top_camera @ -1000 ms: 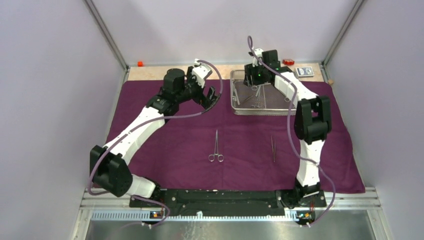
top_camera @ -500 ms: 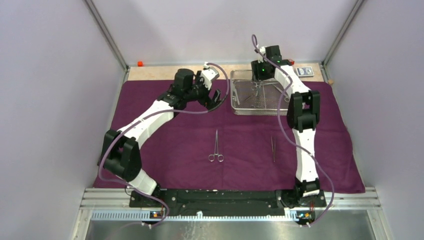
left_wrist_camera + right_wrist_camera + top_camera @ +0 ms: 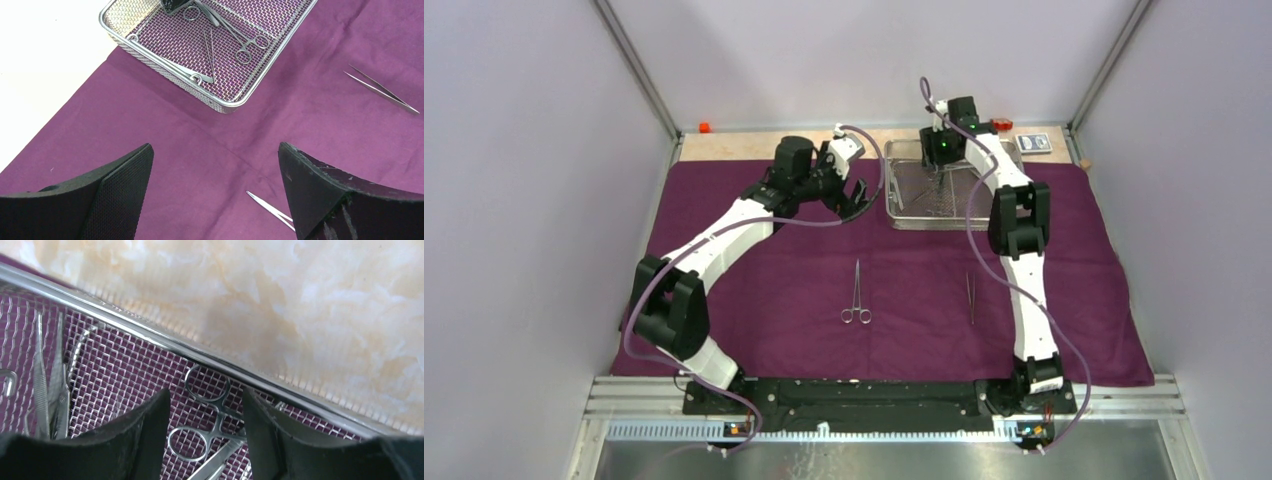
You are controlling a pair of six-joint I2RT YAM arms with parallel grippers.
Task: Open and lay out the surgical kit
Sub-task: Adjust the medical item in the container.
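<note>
The dark purple cloth (image 3: 754,290) lies spread flat. On its far side stands the wire-mesh tray (image 3: 934,226), with several steel instruments in it. A ring-handled clamp (image 3: 856,292) and tweezers (image 3: 970,297) lie on the cloth in front. My right gripper (image 3: 937,166) hangs inside the tray at its far rim (image 3: 150,335), open, its jaws either side of a clamp's ring handles (image 3: 218,424). My left gripper (image 3: 856,196) hovers wide open over the cloth (image 3: 150,115) just left of the tray (image 3: 165,65), with nothing between its jaws.
A blue-white card packet (image 3: 1033,143) and a small orange block (image 3: 1001,124) sit on the bare tabletop behind the tray, and a red block (image 3: 705,127) lies at the far left. Metal frame posts and grey walls close in both sides.
The left arm has swung right, closer to the tray's left side, then held still. The right gripper has shifted to the tray's far rim. Both jaws kept their width.
</note>
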